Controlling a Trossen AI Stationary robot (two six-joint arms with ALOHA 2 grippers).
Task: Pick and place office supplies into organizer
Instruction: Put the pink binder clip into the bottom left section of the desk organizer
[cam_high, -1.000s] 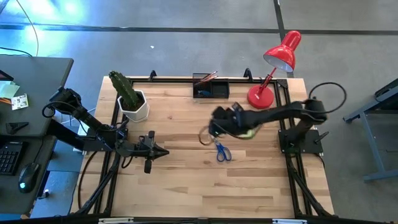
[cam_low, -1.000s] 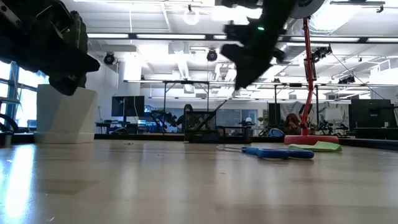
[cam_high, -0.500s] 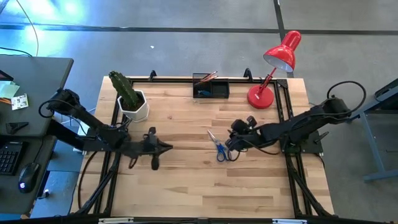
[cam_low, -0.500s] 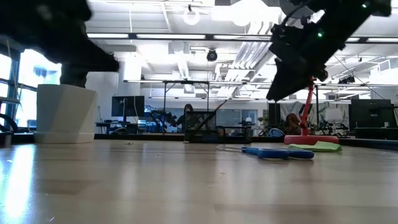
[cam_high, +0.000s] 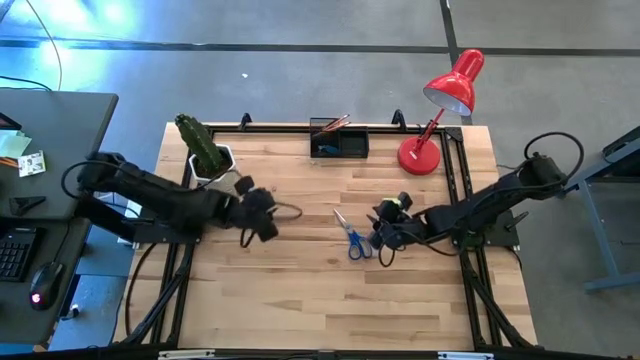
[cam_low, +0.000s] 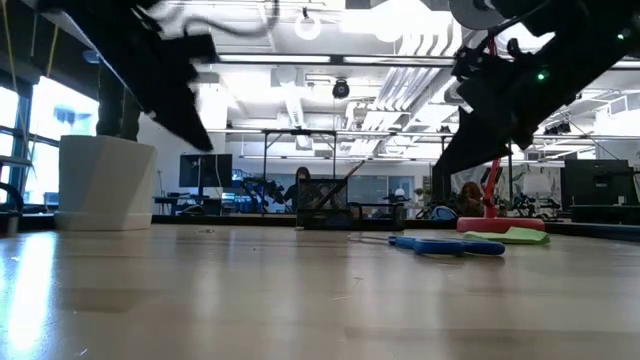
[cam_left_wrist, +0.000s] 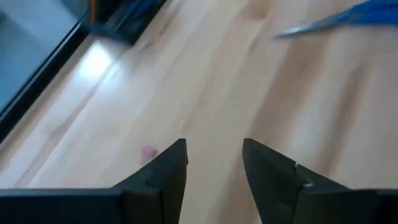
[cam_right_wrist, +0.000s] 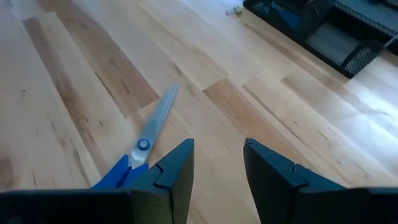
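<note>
Blue-handled scissors (cam_high: 352, 238) lie flat on the wooden table, right of its middle; they also show low (cam_low: 445, 245) and in the right wrist view (cam_right_wrist: 142, 148). My right gripper (cam_high: 383, 236) hovers open just right of them, tilted down, touching nothing. A lime-green sticky pad (cam_low: 508, 235) lies flat behind the scissors. The black organizer (cam_high: 338, 143) stands at the far edge with pencils sticking out. My left gripper (cam_high: 263, 214) hangs open above the table's left half (cam_left_wrist: 214, 149), holding nothing.
A red desk lamp (cam_high: 440, 110) stands at the far right corner. A cactus in a white pot (cam_high: 210, 160) stands at the far left, close behind my left arm. Bare wood stretches between the two grippers and along the near edge.
My right gripper has drawn back from over the table's middle toward the right and near edges and come down beside the scissors. My left gripper has swung toward the far edge and the table's middle, and tipped. The scissors have stayed put.
</note>
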